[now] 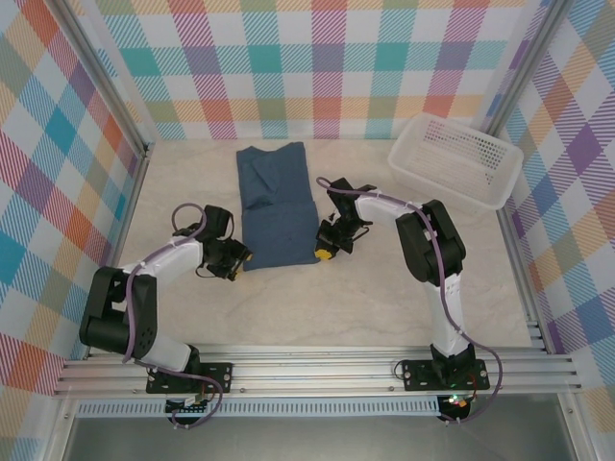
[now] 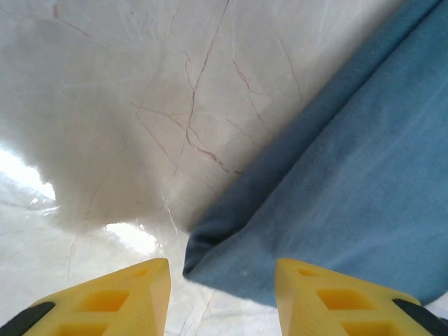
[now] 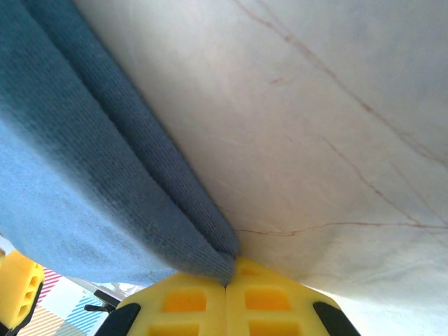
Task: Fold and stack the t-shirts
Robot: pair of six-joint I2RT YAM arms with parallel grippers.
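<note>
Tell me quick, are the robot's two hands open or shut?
Left gripper: open at the t-shirt corner, holding nothing.
Right gripper: shut on the t-shirt's edge.

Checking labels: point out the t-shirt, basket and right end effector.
t-shirt (image 1: 277, 206), top view, middle of folded fabric.
basket (image 1: 444, 182), top view, near wall.
right end effector (image 3: 229, 278), right wrist view, between closed fingertips.

No text, label, brand, number or sign can be read in any of the views. The t-shirt (image 1: 277, 206) is seen to be plain, without print. Nothing legible is carried by the basket (image 1: 448, 188) or the checked walls (image 1: 327, 67).
</note>
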